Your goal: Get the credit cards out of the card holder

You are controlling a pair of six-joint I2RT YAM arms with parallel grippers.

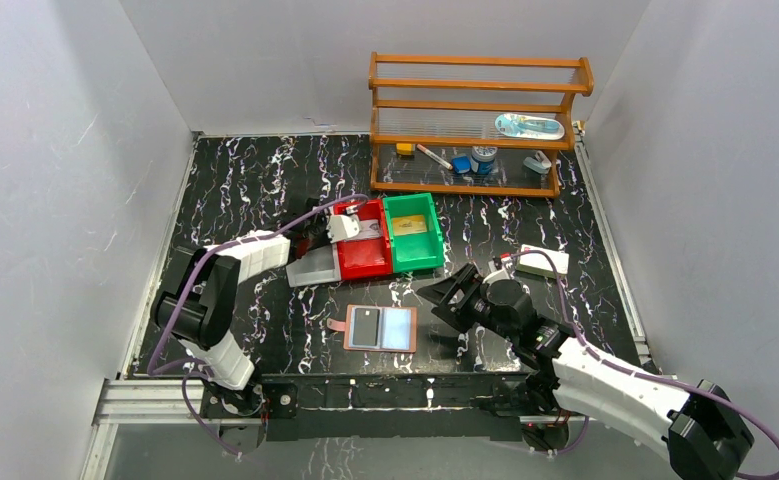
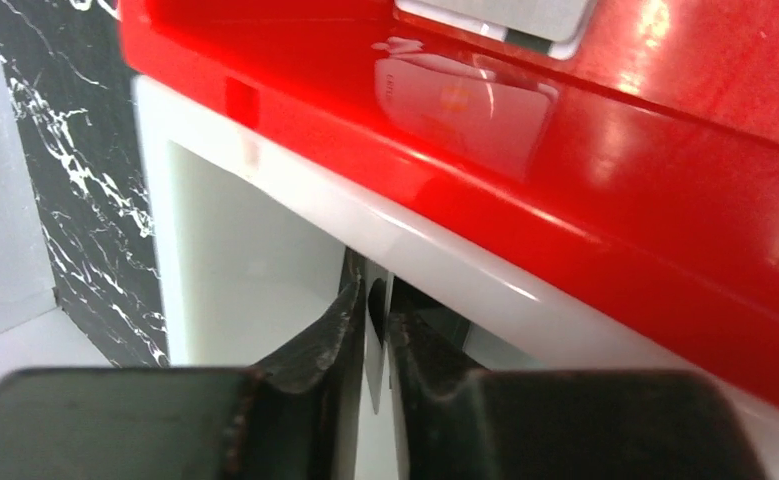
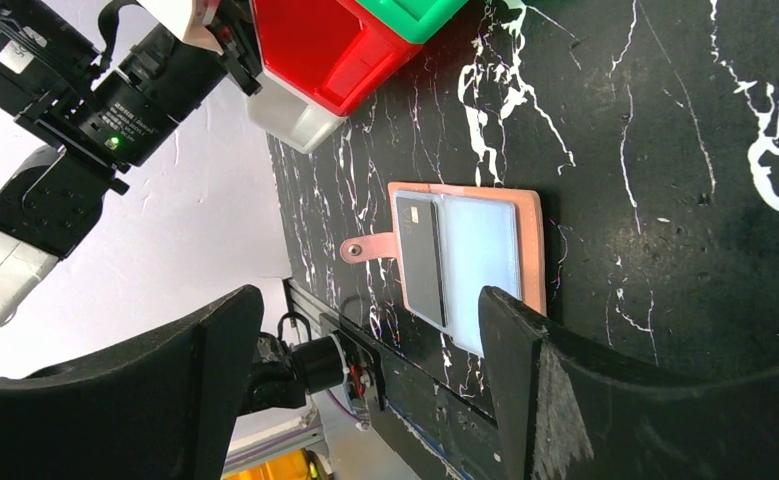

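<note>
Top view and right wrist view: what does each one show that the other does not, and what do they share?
Only the top view shows the wooden shelf at the back, the white box at the right and the inside of the green bin. Only the right wrist view shows a green light lit on the left arm, and the right pincer close up, its fingers wide apart with nothing between them. Both show the card holder lying open on the table, a dark card in its pocket on the strap side, and the red bin.

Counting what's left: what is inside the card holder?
The card holder lies open: a dark card shows on its strap side; the other pocket looks empty, though its cloudy window could hide something.
</note>
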